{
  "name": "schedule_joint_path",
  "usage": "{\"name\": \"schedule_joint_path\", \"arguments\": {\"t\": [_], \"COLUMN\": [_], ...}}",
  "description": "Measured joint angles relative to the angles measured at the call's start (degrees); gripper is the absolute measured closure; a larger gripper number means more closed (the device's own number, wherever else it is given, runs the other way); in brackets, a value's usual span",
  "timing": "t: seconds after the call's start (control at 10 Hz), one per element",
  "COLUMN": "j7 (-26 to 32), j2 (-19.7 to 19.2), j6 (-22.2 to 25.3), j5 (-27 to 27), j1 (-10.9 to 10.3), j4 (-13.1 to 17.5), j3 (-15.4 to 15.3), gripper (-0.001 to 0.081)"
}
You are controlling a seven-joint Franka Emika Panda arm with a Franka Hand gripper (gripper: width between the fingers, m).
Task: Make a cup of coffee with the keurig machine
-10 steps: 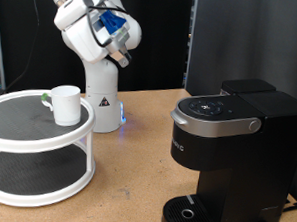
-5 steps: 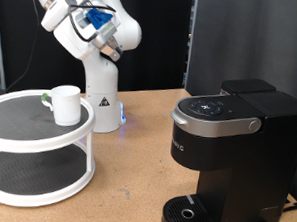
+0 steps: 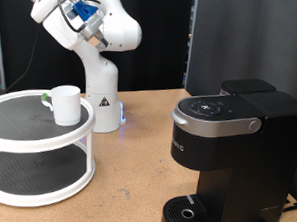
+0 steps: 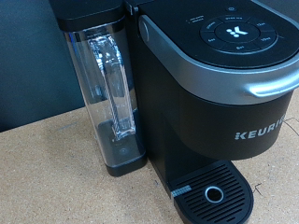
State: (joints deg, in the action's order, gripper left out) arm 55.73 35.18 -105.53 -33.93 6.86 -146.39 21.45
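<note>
Overhead, the arm's fingers [image 3: 90,28] hang high, well above the cup [image 3: 65,104], holding nothing visible; whether they are open or closed cannot be told. Below them, the cup stands upright on the top tier of a white two-tier stand [image 3: 27,145], not yet moved. Well apart from the fingers, the keurig [image 3: 231,155] sits on the wooden worktop [image 3: 135,180], lid shut. Its drip tray [image 4: 213,194] is bare, likely left free for the cup. A clear water tank [image 4: 105,89] is attached at its side.
</note>
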Motion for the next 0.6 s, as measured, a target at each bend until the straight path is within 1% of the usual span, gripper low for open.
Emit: {"name": "schedule_joint_path", "arguments": {"t": [0.2,0.3,0.4,0.5,0.6], "j7": [1.29,3.28,5.7,8.33,10.6], "j2": [0.17,0.74,1.56,2.51,3.27], "j6": [-2.7,-3.6,-3.49,-1.73,1.37], "j5": [-4.29,-6.14,-6.97,-6.95,-5.81], "j1": [0.02,0.14,0.28,0.62,1.11], "j4": [-1.03,-1.92,-2.65,-3.03,-2.97], "j3": [1.1,2.37,4.24,6.5,8.95], "gripper": [0.0799,0.0799,0.0799,0.0799,0.0799]}}
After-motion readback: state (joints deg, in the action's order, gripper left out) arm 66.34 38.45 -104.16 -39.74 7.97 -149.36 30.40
